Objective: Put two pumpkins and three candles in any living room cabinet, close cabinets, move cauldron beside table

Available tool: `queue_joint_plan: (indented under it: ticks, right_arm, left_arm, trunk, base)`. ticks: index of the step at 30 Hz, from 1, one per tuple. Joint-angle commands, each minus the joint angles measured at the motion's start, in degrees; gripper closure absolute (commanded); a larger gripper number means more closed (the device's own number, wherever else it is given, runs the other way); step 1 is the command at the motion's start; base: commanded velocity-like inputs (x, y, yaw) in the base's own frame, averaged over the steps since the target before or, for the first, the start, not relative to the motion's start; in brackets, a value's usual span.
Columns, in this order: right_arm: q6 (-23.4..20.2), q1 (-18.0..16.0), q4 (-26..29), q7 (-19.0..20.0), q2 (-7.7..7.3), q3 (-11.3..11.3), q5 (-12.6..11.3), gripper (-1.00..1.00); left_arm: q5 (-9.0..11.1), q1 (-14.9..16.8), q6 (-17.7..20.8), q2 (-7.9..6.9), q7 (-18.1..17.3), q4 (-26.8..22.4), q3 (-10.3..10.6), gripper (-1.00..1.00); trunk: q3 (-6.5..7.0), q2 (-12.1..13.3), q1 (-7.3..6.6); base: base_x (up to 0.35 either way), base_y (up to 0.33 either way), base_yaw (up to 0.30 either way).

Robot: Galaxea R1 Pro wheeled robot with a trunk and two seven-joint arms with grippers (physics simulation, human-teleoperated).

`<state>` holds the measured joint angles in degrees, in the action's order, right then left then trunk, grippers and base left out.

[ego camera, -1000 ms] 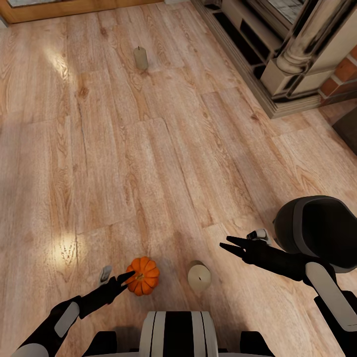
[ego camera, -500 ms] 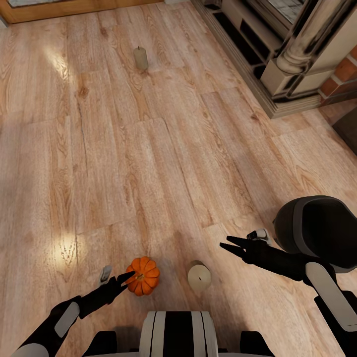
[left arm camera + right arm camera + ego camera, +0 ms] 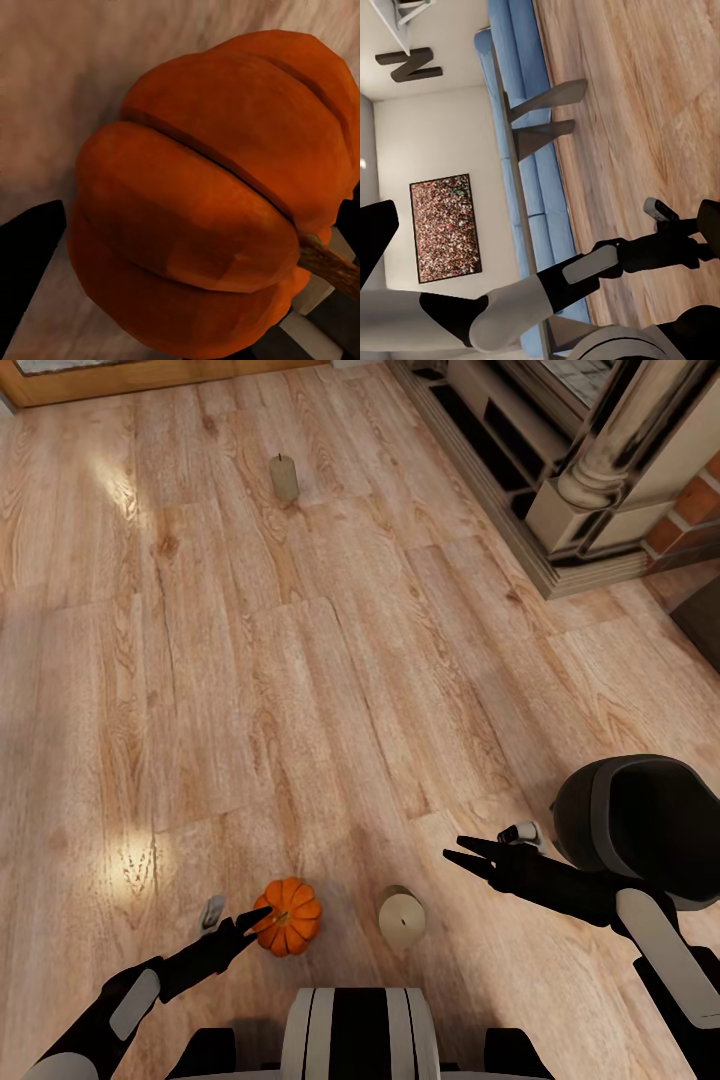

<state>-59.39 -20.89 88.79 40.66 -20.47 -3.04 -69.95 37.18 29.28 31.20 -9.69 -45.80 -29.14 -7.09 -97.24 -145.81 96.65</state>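
A bright orange pumpkin (image 3: pixel 291 916) rests on the wooden floor just ahead of my base. In the left wrist view the pumpkin (image 3: pixel 202 195) lies between two dark fingers (image 3: pixel 26 262) that close in on its sides. My left gripper (image 3: pixel 252 920) is shut on it. One greyish-tan candle (image 3: pixel 402 918) stands right of the pumpkin, a second candle (image 3: pixel 284 477) far ahead. The black cauldron (image 3: pixel 590 790) sits on the floor at the right, behind my right forearm. My right gripper (image 3: pixel 458 851) hovers open and empty between the near candle and the cauldron.
A pale stone fireplace surround with a column (image 3: pixel 600 460) and brick (image 3: pixel 692 510) fills the far right corner. A wooden skirting (image 3: pixel 150 375) runs along the far edge. The right wrist view looks past my left arm (image 3: pixel 592 270) to a blue sofa (image 3: pixel 521 172).
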Motion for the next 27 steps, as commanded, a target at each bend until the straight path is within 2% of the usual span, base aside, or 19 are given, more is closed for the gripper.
queue_joint_plan:
  ticks: [1, 27]
  right_arm:
    - [-0.11, -0.03, -0.02, 0.3, -0.02, -0.03, 0.17, -1.0]
    - [-0.11, -0.03, -0.09, 0.3, -0.01, -0.03, 0.17, -1.0]
  left_arm:
    - [-1.15, -0.02, -0.26, 0.02, 4.71, 0.14, 0.16, 1.0]
    - [-1.01, -0.01, -0.26, -0.06, 3.94, 0.14, 0.15, 1.0]
  trunk:
    - [-0.03, -0.01, 0.0]
    - [-0.03, -0.01, 0.0]
  base:
    - [0.0, 0.0, 0.0]
    - [0.0, 0.0, 0.0]
